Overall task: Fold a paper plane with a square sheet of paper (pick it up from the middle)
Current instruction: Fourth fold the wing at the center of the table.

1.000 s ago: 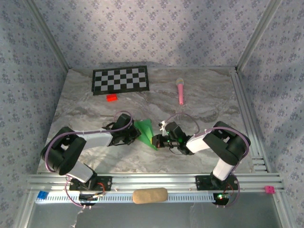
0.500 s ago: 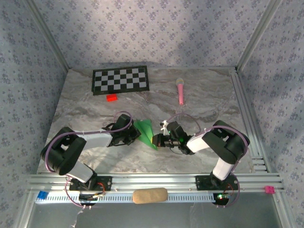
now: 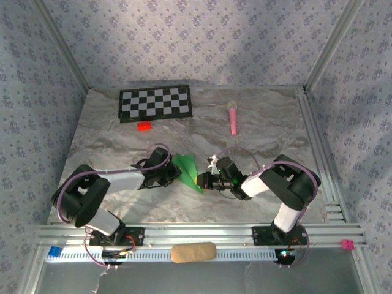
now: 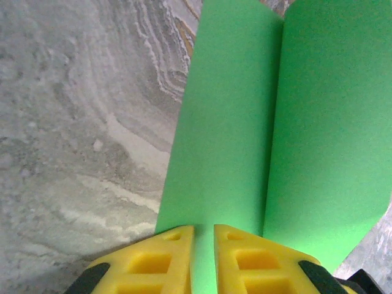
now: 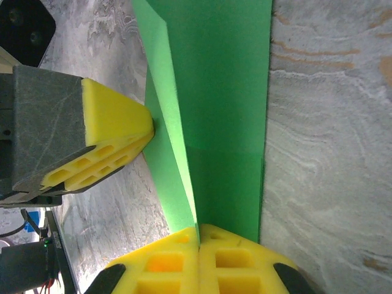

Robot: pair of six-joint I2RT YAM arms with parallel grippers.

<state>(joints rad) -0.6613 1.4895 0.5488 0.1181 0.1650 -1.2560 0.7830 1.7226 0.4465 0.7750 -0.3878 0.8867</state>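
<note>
The square sheet of paper (image 3: 188, 168) is folded into a narrow green pointed shape with a raised centre crease, like a paper plane, and lies mid-table between both arms. My left gripper (image 3: 174, 176) is at its left edge. In the left wrist view its yellow fingertips (image 4: 174, 245) stand a narrow gap apart over the near edge of the paper (image 4: 275, 122), with green showing in the gap. My right gripper (image 5: 199, 236) is shut on the upright crease of the paper (image 5: 226, 92). The left gripper's fingers (image 5: 110, 135) touch the opposite flap.
A black-and-white checkerboard (image 3: 155, 102) and a small red block (image 3: 144, 126) lie at the back left. A pink microphone toy (image 3: 233, 116) is at the back right. A tan pad (image 3: 193, 252) rests on the front rail.
My right gripper has stayed in place on the paper. The left gripper and the paper have barely moved.
</note>
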